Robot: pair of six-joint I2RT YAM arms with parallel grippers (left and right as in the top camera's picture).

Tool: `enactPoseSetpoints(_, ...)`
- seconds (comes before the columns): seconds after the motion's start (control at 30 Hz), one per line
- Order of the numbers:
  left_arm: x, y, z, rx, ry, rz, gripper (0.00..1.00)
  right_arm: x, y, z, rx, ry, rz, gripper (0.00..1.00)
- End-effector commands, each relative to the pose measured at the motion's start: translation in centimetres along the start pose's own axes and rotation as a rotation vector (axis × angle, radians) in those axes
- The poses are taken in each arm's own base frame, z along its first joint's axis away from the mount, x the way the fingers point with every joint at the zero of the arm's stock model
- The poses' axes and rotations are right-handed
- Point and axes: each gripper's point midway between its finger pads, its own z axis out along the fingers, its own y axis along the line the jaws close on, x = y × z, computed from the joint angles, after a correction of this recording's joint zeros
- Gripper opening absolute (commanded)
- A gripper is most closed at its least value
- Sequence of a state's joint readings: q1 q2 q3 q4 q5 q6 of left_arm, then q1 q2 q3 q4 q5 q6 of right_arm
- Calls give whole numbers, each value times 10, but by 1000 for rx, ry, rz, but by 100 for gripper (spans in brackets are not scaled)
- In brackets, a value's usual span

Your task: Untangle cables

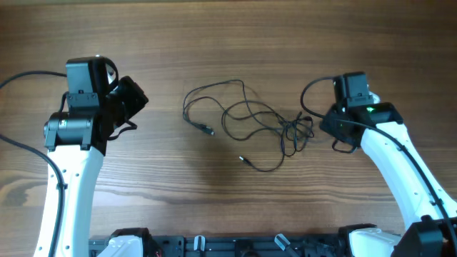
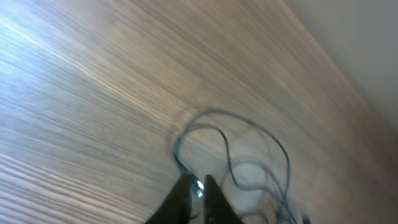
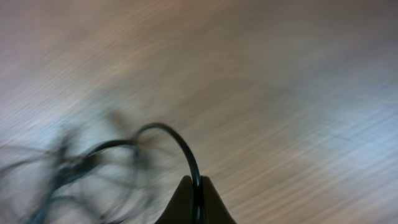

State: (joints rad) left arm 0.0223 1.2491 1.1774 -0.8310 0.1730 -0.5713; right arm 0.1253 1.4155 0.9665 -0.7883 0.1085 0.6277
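Note:
Thin dark cables lie in loose loops on the wooden table, knotted at their right end. One plug end points right and another lies nearer the front. My left gripper hovers left of the loops, apart from them. In the left wrist view its jaws stand a narrow gap apart, the cables showing beyond the tips. My right gripper sits beside the knot. In the right wrist view it is shut on a cable that arcs left into the blurred tangle.
The arms' own thicker black cables loop near each wrist. A dark rail runs along the table's front edge between the two arm bases.

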Motion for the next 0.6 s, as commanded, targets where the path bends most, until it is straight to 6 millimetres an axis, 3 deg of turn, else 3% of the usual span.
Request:
enactPoseSetpoints(0.0, 25, -33, -1, 158, 126, 40, 23, 36, 85, -24, -512, 165, -319, 4)
enactPoseSetpoints(0.03, 32, -38, 2, 170, 156, 52, 27, 40, 98, -33, -606, 181, -343, 4)
enactPoseSetpoints(0.13, 52, -47, 18, 162, 228, 92, 29, 47, 123, -55, -805, 189, -433, 4)
enactPoseSetpoints(0.27, 99, -64, 49, 191, 416, 185, 29, 44, 147, -81, -997, 152, -493, 4)
enactPoseSetpoints(0.33, 125, -72, 68, 206, 515, 204, 31, 39, 164, -107, -1158, 113, -538, 4)
enactPoseSetpoints(0.4, 144, -84, 77, 253, 592, 215, 35, 30, 173, -120, -1223, 87, -518, 4)
enactPoseSetpoints(0.5, 176, -110, 81, 397, 707, 276, 53, 19, 180, -128, -1248, 59, -483, 4)
enactPoseSetpoints(0.57, 191, -122, 81, 453, 750, 303, 56, 19, 180, -128, -1249, 57, -484, 4)
